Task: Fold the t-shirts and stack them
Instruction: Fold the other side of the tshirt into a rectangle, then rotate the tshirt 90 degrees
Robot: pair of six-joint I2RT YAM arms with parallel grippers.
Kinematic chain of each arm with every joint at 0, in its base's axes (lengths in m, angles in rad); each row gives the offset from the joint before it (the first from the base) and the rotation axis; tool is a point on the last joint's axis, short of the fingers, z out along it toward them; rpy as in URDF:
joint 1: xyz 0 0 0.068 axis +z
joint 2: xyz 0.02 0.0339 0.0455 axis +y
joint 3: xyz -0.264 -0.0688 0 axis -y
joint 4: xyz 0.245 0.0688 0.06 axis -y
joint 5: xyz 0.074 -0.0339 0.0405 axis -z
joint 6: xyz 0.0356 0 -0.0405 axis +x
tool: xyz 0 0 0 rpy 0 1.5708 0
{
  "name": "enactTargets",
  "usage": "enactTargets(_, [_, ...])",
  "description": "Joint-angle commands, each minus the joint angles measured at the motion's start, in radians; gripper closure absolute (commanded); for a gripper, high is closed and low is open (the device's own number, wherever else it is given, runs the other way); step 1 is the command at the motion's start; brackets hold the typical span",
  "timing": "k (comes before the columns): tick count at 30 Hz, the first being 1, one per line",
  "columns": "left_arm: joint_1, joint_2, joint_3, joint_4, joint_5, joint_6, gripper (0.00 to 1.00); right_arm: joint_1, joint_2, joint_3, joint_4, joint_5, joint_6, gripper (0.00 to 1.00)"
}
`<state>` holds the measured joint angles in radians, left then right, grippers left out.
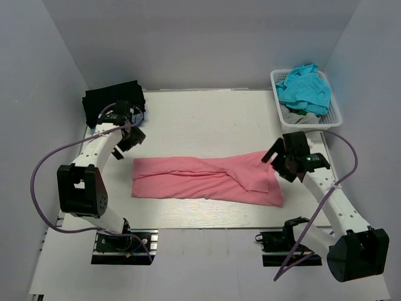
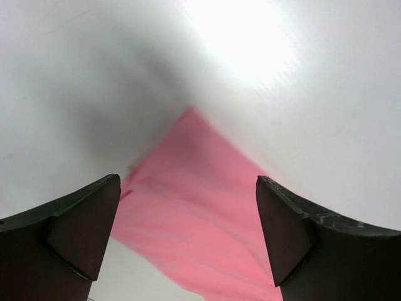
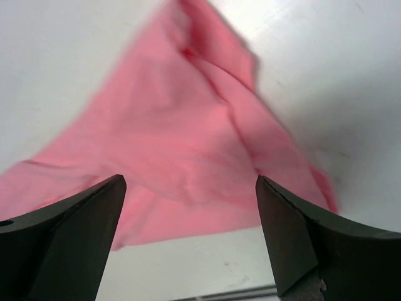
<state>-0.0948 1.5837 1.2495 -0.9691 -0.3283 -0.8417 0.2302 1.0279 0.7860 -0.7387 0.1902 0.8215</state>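
Note:
The salmon-pink t-shirt (image 1: pixel 207 179) lies folded into a long strip across the middle of the table. It also shows in the left wrist view (image 2: pixel 200 219) and the right wrist view (image 3: pixel 182 138). My left gripper (image 1: pixel 130 139) hovers open and empty above the table just beyond the shirt's left end. My right gripper (image 1: pixel 280 160) hovers open and empty over the shirt's right end. A black t-shirt (image 1: pixel 113 99) lies folded at the back left corner. A teal t-shirt (image 1: pixel 305 88) is bunched in the white basket (image 1: pixel 335 113), over some grey cloth.
The white lattice basket stands at the back right corner. Grey walls close in the back and both sides. The arm bases are bolted at the near edge, with purple cables looping beside each arm.

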Motion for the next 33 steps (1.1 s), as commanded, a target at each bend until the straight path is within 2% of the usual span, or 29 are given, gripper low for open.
enactTargets(1, [-0.011,-0.056,0.028,0.074,0.127,0.075,0.01,0.009,0.018,0.073,0.094,-0.084,-0.1,0.1])
enactTargets(4, [-0.02,-0.065,-0.039,0.196,0.3,0.098,0.01,0.02,0.055,0.033,0.222,-0.214,-0.119,0.1])
enactTargets(7, [-0.031,-0.031,-0.1,0.245,0.356,0.098,0.01,0.049,0.137,0.016,0.255,-0.255,-0.093,0.1])
enactTargets(13, [-0.06,-0.011,-0.292,0.311,0.356,0.089,0.01,0.06,0.279,-0.048,0.236,-0.158,-0.036,0.1])
enactTargets(19, [-0.103,-0.057,-0.482,0.32,0.347,0.047,0.01,0.051,0.473,0.007,0.245,-0.074,-0.005,0.1])
enactTargets(22, [-0.154,-0.077,-0.576,0.311,0.431,0.032,0.01,0.058,0.627,0.117,0.292,-0.072,-0.048,0.1])
enactTargets(25, [-0.21,-0.106,-0.641,0.219,0.506,0.0,0.01,0.06,0.821,0.359,0.351,-0.115,-0.091,0.1])
enactTargets(27, [-0.259,-0.148,-0.628,0.086,0.59,-0.016,0.01,0.077,0.944,0.509,0.393,-0.152,-0.181,0.1])
enactTargets(28, [-0.279,-0.168,-0.618,0.066,0.685,-0.037,0.01,0.089,1.019,0.616,0.404,-0.143,-0.208,0.1])
enactTargets(29, [-0.305,-0.188,-0.601,0.084,0.775,0.01,0.01,0.107,1.1,0.671,0.416,-0.158,-0.234,0.1])
enactTargets(30, [-0.345,-0.214,-0.566,-0.013,0.804,0.01,0.01,0.118,1.139,0.729,0.418,-0.179,-0.337,0.1])
enactTargets(31, [-0.345,-0.214,-0.489,-0.054,0.825,0.025,0.01,0.123,1.214,0.904,0.415,-0.26,-0.372,0.1])
enactTargets(32, [-0.358,-0.214,-0.454,-0.069,0.856,0.044,0.01,0.13,1.28,0.958,0.423,-0.29,-0.407,0.1])
enactTargets(33, [-0.374,-0.202,-0.418,-0.083,0.929,0.053,0.01,0.136,1.308,1.07,0.417,-0.346,-0.523,0.1])
